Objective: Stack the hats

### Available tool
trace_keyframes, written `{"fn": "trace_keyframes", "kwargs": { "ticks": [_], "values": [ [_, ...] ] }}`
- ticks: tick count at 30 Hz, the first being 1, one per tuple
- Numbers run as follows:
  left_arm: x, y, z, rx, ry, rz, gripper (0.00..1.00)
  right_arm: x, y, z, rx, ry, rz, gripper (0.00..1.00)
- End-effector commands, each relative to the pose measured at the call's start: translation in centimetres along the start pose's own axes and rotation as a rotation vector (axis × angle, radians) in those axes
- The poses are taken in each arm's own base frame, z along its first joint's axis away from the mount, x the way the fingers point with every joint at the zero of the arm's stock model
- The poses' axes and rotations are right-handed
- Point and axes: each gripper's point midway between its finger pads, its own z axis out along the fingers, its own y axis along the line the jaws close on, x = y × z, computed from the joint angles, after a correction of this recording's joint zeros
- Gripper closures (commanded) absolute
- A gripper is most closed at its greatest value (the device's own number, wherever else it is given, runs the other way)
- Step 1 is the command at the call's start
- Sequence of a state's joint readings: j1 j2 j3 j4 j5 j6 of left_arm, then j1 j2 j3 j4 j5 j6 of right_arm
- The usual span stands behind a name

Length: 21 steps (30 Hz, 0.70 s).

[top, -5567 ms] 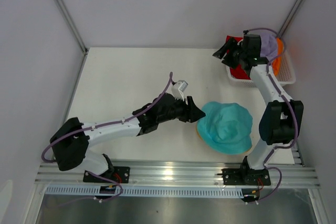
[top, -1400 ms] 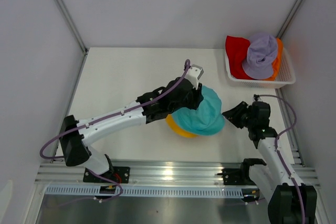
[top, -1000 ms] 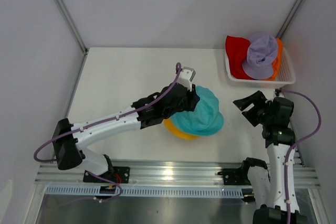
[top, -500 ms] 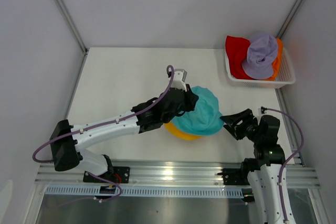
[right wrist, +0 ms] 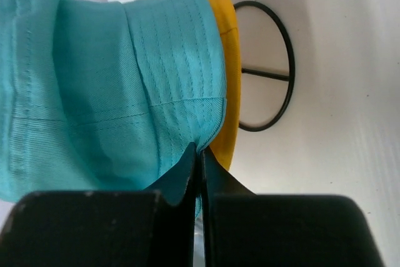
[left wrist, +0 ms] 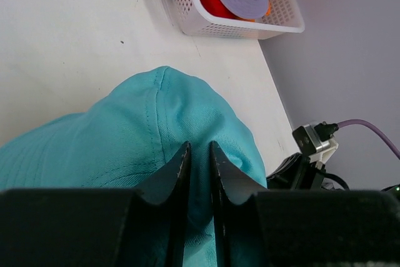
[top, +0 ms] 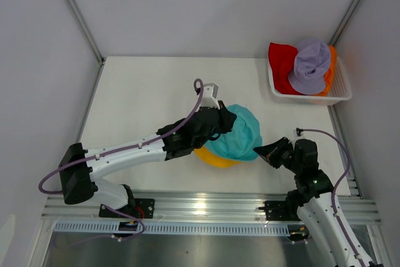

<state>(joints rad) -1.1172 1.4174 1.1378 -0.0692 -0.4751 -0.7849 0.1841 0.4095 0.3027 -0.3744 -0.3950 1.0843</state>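
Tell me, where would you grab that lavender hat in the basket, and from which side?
Probably by the crown of the lavender hat, pinched from straight above. It lies topmost in the white basket, crown up, over the red hat and orange hat, so its soft dome is exposed and should bunch into a fold. The basket walls hinder reaching the brim sideways.

The bench (top: pixel 144 92) lies open left of and behind the teal hat (top: pixel 240 137), while the left hand (left wrist: pixel 199 152) pinching its crown and the right hand (right wrist: pixel 199 152) shut against its brim flank it, and the white basket (top: pixel 312 99) heaped with hats (top: pixel 310 65) fills the far right corner.
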Motion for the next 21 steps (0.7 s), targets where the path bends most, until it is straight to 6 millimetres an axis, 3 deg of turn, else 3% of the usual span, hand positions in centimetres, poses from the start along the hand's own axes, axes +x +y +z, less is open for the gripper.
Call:
{"fn": "trace_keyframes", "kwargs": {
  "ticks": [1, 6, 9, 12, 13, 14, 15, 16, 19, 20, 21],
  "values": [
    [10.4, 8.0, -1.1, -0.222, 0.324, 0.176, 0.79, 0.8, -3.7, 0.4, 0.152, -0.004, -0.138, 1.0],
    [11.2, 8.6, -1.1, -0.24, 0.342, 0.16, 0.8, 1.7, -8.5, 0.7, 0.275, 0.005, -0.217, 1.0],
    [11.2, 8.5, -1.1, -0.236, 0.343, 0.161, 0.8, 2.5, -9.2, 1.4, 0.25, 0.032, -0.222, 1.0],
    [11.1, 8.5, -1.0, -0.236, 0.342, 0.172, 0.8, 2.3, -8.9, 1.4, 0.257, 0.039, -0.252, 0.79],
    [10.9, 8.3, -1.0, -0.232, 0.339, 0.174, 0.8, 1.6, -7.2, 1.2, 0.234, 0.023, -0.271, 0.63],
    [10.9, 8.3, -0.9, -0.232, 0.339, 0.174, 0.8, 1.4, -6.5, 0.8, 0.237, 0.027, -0.282, 0.59],
    [10.9, 8.3, -1.0, -0.233, 0.34, 0.173, 0.8, 1.0, -5.4, 0.5, 0.224, 0.021, -0.298, 0.56],
    [10.9, 8.2, -1.0, -0.233, 0.339, 0.165, 0.8, -0.2, -2.5, -0.1, 0.181, -0.014, -0.332, 0.5],
    [11.0, 8.1, -1.2, -0.252, 0.343, 0.119, 0.81, -2.3, 0.7, -1.9, 0.193, -0.085, -0.381, 0.39],
    [11.2, 8.5, -1.3, -0.273, 0.347, 0.105, 0.81, -3.4, 3.5, -3.3, 0.17, -0.123, -0.399, 0.38],
    [11.3, 8.6, -1.4, -0.28, 0.353, 0.094, 0.81, -4.1, 4.8, -4.0, 0.167, -0.147, -0.416, 0.37]
  ]
}}
